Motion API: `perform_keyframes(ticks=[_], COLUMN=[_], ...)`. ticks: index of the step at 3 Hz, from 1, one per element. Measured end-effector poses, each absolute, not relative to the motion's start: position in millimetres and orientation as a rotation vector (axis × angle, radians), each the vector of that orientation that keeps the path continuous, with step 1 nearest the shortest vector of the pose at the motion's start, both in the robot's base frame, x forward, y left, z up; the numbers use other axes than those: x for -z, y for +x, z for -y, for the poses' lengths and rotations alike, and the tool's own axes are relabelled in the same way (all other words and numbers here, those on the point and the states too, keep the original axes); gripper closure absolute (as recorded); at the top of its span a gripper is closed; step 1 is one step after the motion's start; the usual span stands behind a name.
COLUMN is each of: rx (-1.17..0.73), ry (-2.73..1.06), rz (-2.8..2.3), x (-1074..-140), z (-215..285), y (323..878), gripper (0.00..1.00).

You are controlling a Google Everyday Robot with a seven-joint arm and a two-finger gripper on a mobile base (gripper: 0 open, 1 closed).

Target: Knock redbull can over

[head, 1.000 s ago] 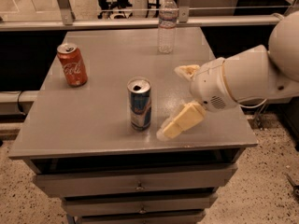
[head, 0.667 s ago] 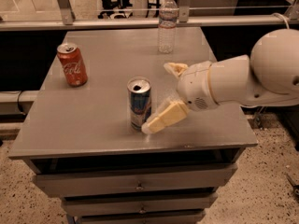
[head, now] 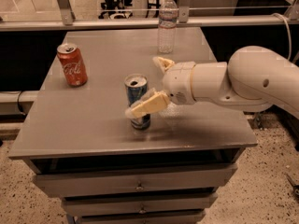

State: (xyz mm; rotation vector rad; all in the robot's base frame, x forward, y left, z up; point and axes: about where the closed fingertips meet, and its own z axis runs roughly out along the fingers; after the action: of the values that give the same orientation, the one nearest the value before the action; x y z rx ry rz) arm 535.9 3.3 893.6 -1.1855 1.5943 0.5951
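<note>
The redbull can [head: 136,93] stands upright near the middle of the table's [head: 70,125] front edge. The claw [head: 145,85], reaching in from the right edge, is spread wide and holds nothing, its near finger [head: 152,104] crossing the can's lower body. A sideways push toward the left edge, struck higher (above mid-height), should tip it rather than slide it.

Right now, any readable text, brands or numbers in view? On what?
"Coca-Cola": white script on the red Coca-Cola can, at the left.
Redbull can: print too blurred to read. The open gripper is at it, with one finger crossing its lower front.
Clear water bottle: label unreadable.
No other text or numbers visible.
</note>
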Motion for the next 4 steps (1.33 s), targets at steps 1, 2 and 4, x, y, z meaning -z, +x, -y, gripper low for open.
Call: perform_keyframes(ticks=[1, 2, 4], rx=[-0.619, -0.63, -0.595], ry=[-1.119, -1.07, -1.09], rz=[-1.566, -1.54, -1.528], x=[-904.0, -917.9, -923.9], z=[-10.9, -19.1, 22.6], y=[567.3, 601.9, 622.1], gripper=[0.0, 0.0, 0.0])
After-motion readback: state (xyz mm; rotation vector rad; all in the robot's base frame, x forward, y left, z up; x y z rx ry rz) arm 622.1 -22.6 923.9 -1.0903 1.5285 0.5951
